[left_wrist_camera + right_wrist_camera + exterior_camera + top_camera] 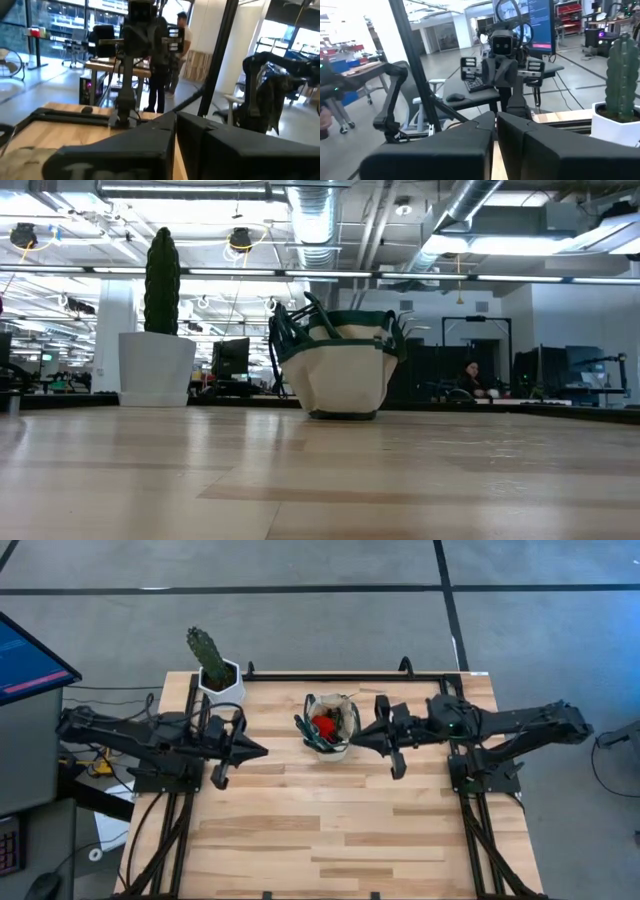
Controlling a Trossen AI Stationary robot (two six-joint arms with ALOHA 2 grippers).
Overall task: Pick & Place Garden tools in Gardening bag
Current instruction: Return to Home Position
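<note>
The beige gardening bag (335, 726) with dark green trim stands upright on its base at the table's far middle; it also shows in the low view (343, 370). Garden tools (320, 728) with dark handles stick up out of its open top, and a red item lies inside. My left gripper (262, 751) is shut and empty, above the table to the bag's left, pointing at it. My right gripper (355, 738) is shut and empty, just right of the bag, pointing at it. Both are above the low view's field.
A potted cactus in a white pot (217, 675) stands at the table's far left corner; it also shows in the low view (157, 365) and the right wrist view (620, 95). A monitor (25, 655) stands off the table's left. Bare wooden table (330, 830) lies toward the near edge.
</note>
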